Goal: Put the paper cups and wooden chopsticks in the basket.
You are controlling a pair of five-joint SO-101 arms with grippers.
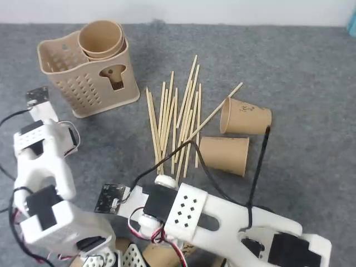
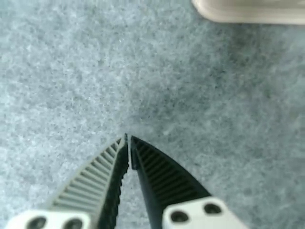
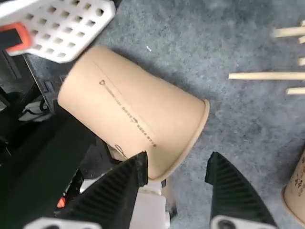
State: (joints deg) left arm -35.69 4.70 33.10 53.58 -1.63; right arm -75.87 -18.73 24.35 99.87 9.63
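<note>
Right gripper (image 3: 177,160) hangs spread wide over a fallen paper cup (image 3: 133,109), one finger at its rim and the other clear of it over the carpet (image 3: 248,124). The cup lies on its side close against cables (image 3: 26,107). To take it well, I judge the fingers should straddle the wall just behind the rim and close softly, since thin paper will buckle, then lift clear of the cables. Wooden chopsticks (image 1: 175,125) lie loose mid-table, with two tipped cups (image 1: 245,119) beside them. Farther off, the basket (image 1: 83,83) stands upright, with stacked cups (image 1: 100,36) nested in one end and its other end apparently empty. Left gripper (image 2: 128,139) is pinched closed over bare carpet near the basket's foot.
</note>
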